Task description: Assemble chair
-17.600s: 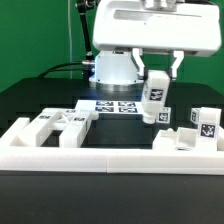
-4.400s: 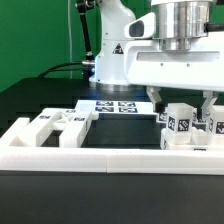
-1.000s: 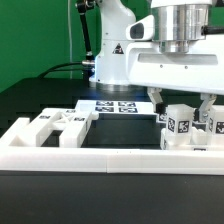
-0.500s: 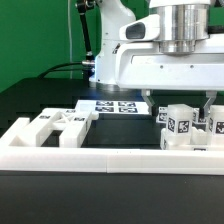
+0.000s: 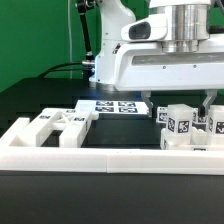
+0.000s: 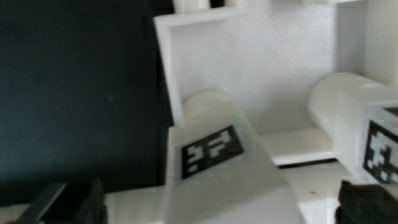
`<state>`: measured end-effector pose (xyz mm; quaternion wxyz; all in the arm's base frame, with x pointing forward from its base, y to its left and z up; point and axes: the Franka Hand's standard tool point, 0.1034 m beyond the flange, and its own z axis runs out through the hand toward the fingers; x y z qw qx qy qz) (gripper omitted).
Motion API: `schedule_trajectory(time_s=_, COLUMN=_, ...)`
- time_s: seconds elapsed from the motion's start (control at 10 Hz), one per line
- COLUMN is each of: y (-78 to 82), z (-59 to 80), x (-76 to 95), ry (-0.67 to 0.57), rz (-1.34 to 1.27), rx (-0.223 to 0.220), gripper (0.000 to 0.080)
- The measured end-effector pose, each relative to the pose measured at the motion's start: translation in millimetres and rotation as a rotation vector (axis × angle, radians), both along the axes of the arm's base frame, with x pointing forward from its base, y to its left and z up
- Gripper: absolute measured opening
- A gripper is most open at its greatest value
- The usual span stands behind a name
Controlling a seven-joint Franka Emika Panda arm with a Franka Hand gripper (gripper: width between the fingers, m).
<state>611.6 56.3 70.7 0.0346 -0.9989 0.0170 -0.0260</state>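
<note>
Barrier wall (image 5: 110,160) stands before scattered chair pieces (image 5: 60,125).

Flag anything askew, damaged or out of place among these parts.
Nothing stands out. The tagged chair pieces on the exterior view's right stand upright, the other chair pieces on its left lie behind the barrier wall, and none looks broken.

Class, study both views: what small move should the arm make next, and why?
Probably a short straight lift. The pincer hangs low over an upright tagged chair piece, with neighbouring pieces close beside it, so sideways travel might knock them. The pincer is open, gripping nothing.
</note>
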Motion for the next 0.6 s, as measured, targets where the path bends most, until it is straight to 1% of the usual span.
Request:
schedule_trajectory(time_s=0.1, y=-0.4, z=-0.1, x=0.0, ry=-0.003, rz=0.053, rx=-0.007, gripper=0.0649)
schedule_trajectory(time_s=0.3, y=-1.0, z=-0.2, x=0.0, ry=-0.005, rz=0.080, rx=-0.009, gripper=0.0392)
schedule_trajectory(time_s=0.4, y=-1.0, z=-0.3, x=-0.1, ry=-0.004, rz=0.073, rx=-0.009, gripper=0.0392)
schedule_trajectory(time_s=0.5, y=-1.1, z=-0.4, x=-0.1, ry=-0.003, rz=0.058, rx=-0.008, gripper=0.0289)
schedule_trajectory(time_s=0.6, y=-1.1, z=-0.4, x=-0.1, ry=-0.003, rz=0.058, rx=-0.008, gripper=0.0289)
